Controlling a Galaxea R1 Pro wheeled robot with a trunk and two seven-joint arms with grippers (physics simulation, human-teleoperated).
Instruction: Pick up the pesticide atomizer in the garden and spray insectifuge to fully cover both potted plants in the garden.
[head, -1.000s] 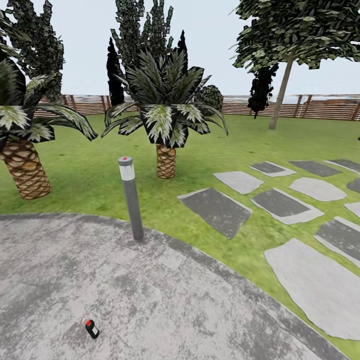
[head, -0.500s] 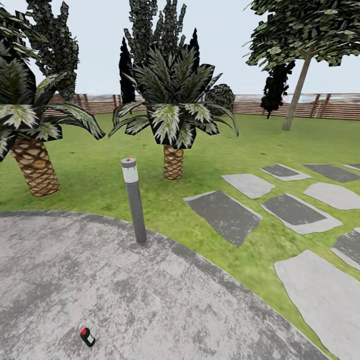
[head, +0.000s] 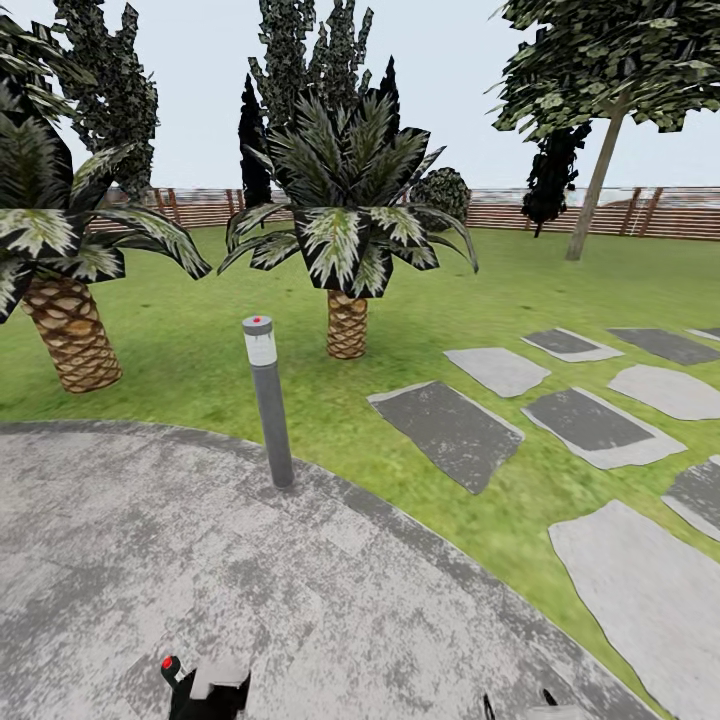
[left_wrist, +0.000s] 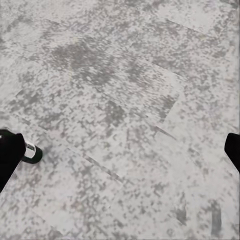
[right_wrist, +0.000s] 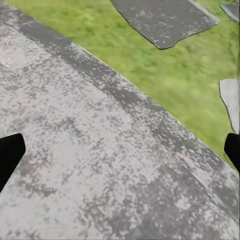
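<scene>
The pesticide atomizer (head: 170, 667) stands on the grey paved patio (head: 330, 590) at the bottom left of the head view, a small dark bottle with a red spot at its end. My left arm (head: 222, 688) rises just to its right and covers part of it. In the left wrist view the atomizer (left_wrist: 32, 152) shows a white band and sits beside one dark finger (left_wrist: 9, 155). The left gripper (left_wrist: 120, 150) is open and holds nothing. My right gripper (right_wrist: 120, 150) is open over bare paving near the lawn. Both potted plants are out of view.
A tall grey bollard lamp (head: 268, 400) with a red dot stands at the patio's edge. Two palms (head: 346, 250) (head: 60, 280) grow on the lawn behind it. Flat stepping stones (head: 450, 428) cross the grass to the right. A brown slat fence (head: 560, 212) closes the back.
The camera first swung a little, shifting the whole scene rightward and down. Since half a second ago both arms have risen into the bottom of the head view, the left one partly covering the atomizer.
</scene>
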